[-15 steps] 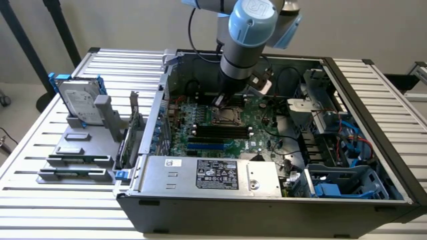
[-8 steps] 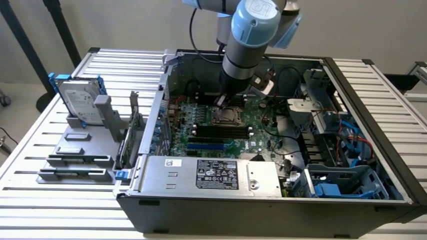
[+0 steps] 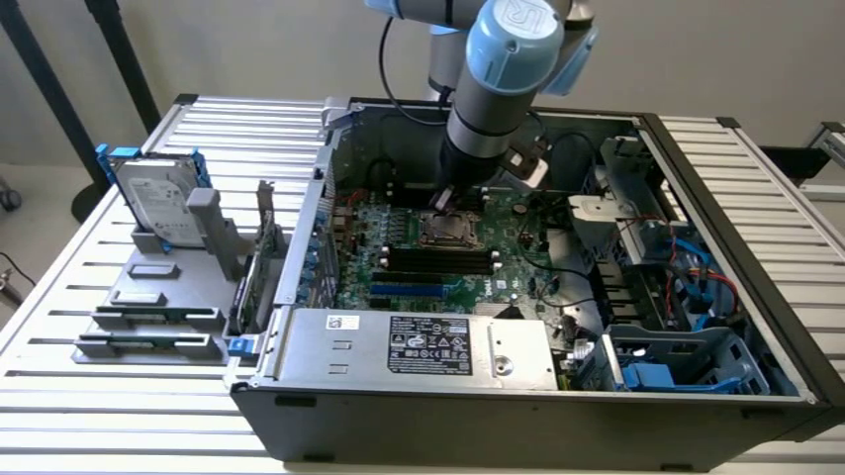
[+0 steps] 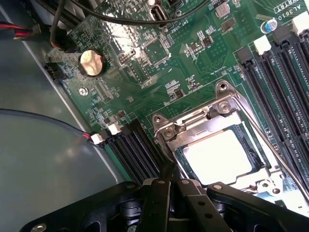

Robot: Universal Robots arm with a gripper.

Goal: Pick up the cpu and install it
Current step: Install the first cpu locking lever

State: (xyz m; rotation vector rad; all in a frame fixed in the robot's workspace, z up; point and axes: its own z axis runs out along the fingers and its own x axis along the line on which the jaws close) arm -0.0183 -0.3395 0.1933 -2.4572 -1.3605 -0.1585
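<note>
Ribbed pale metal slats form the work table (image 3: 79,396), which stands before a plain light wall. At the exterior view's left, a grey moulded holder (image 3: 165,307) carries a silver hard drive (image 3: 156,203) in a blue frame, standing upright, with small grey rectangular blocks (image 3: 148,269) in front of it. Centre: an open dark grey computer case (image 3: 528,416) lies on its side, exposing a green motherboard (image 3: 436,257) with black memory slots (image 3: 442,262) and a labelled silver power supply (image 3: 422,346) nearest the camera. The blue-and-grey robot arm (image 3: 509,69) reaches down into the case; its black gripper (image 4: 171,181) is fully closed, fingertips together just beside the socket frame and holding nothing. In the wrist view the cpu (image 4: 219,157), a flat square with a bright, glare-washed metal top, sits inside the steel socket frame (image 4: 212,121). A round coin battery (image 4: 91,63) gleams on the board. At the exterior view's right stand grey metal drive bays (image 3: 634,208) and blue plastic brackets (image 3: 654,376).
</note>
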